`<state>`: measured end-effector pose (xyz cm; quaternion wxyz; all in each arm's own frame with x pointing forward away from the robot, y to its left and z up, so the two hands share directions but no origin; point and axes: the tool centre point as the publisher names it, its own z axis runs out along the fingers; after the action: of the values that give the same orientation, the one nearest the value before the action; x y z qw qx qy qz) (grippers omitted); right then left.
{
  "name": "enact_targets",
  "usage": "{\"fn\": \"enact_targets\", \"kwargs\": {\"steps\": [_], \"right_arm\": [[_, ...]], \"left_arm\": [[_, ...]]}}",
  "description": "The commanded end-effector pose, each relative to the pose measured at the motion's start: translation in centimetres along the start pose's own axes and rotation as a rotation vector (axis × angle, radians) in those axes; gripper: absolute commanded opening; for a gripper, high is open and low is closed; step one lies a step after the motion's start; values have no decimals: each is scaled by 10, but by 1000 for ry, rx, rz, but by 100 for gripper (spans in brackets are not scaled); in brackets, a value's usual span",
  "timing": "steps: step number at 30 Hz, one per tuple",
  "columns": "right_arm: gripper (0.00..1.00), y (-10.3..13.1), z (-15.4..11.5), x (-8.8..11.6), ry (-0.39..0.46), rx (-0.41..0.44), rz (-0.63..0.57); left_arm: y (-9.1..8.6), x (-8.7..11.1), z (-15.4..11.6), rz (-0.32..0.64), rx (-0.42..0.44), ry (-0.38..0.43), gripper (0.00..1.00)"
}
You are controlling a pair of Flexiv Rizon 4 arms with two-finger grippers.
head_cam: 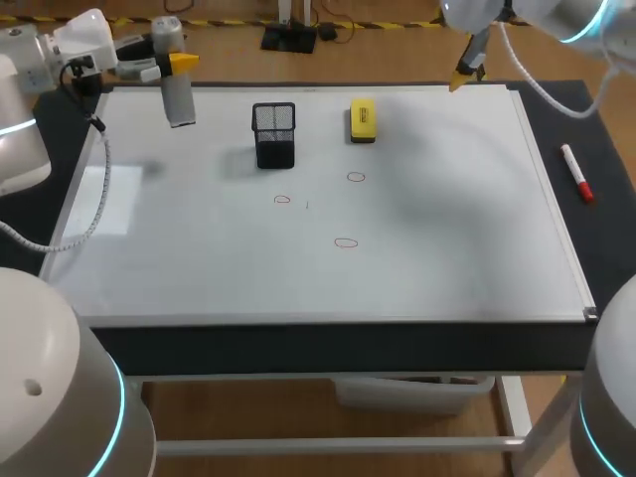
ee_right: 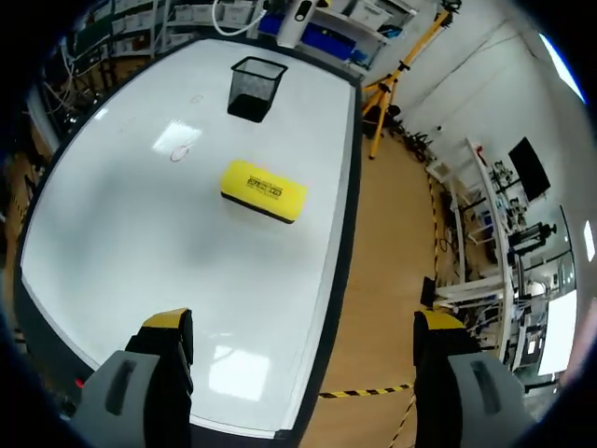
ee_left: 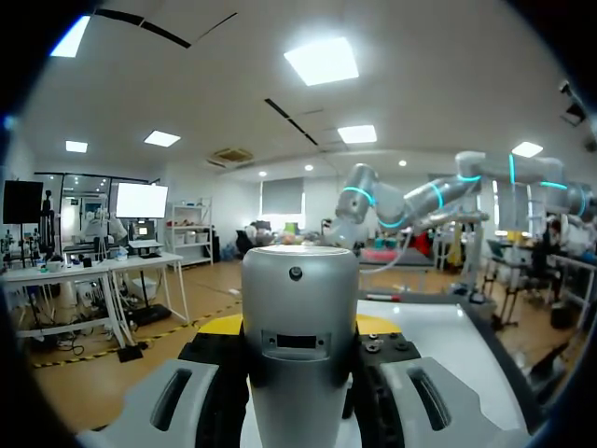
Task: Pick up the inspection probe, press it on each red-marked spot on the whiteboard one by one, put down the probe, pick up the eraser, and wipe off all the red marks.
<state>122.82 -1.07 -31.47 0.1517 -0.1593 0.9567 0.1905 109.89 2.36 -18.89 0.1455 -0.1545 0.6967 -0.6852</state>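
Note:
My left gripper [head_cam: 179, 68] hangs over the whiteboard's [head_cam: 437, 268] far left corner, shut on the grey cylindrical inspection probe [head_cam: 178, 97], which points down above the board. In the left wrist view the probe [ee_left: 299, 341] stands between the fingers. Three small red rings are drawn mid-board: one [head_cam: 282, 200], one [head_cam: 356, 178], one [head_cam: 345, 242]. The yellow eraser [head_cam: 363, 119] lies near the far edge; it shows ahead of my right gripper [ee_right: 303, 347], which is open and empty above the far right corner [head_cam: 467, 72].
A black mesh pen cup [head_cam: 274, 134] stands left of the eraser, also ahead of the right gripper [ee_right: 255, 87]. A red marker [head_cam: 576, 173] lies on the dark table right of the board.

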Motion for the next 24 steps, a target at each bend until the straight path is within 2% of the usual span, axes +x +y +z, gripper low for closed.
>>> {"fn": "enact_targets", "kwargs": {"steps": [1, 9, 12, 14, 24], "right_arm": [[100, 6, 8, -5, 415, 35, -95], [100, 21, 25, 2, 468, 54, -236], [100, 28, 26, 6, 504, 21, -287], [100, 32, 25, 9, 533, -18, -303], [100, 32, 25, 9, 533, -18, -303]], "left_arm": [[-1, 1, 0, 1, 0, -2, 0], [-1, 1, 0, 1, 0, -2, 0], [-1, 1, 0, 1, 0, -2, 0], [-1, 1, 0, 1, 0, -2, 0], [-1, 1, 0, 1, 0, -2, 0]]}}
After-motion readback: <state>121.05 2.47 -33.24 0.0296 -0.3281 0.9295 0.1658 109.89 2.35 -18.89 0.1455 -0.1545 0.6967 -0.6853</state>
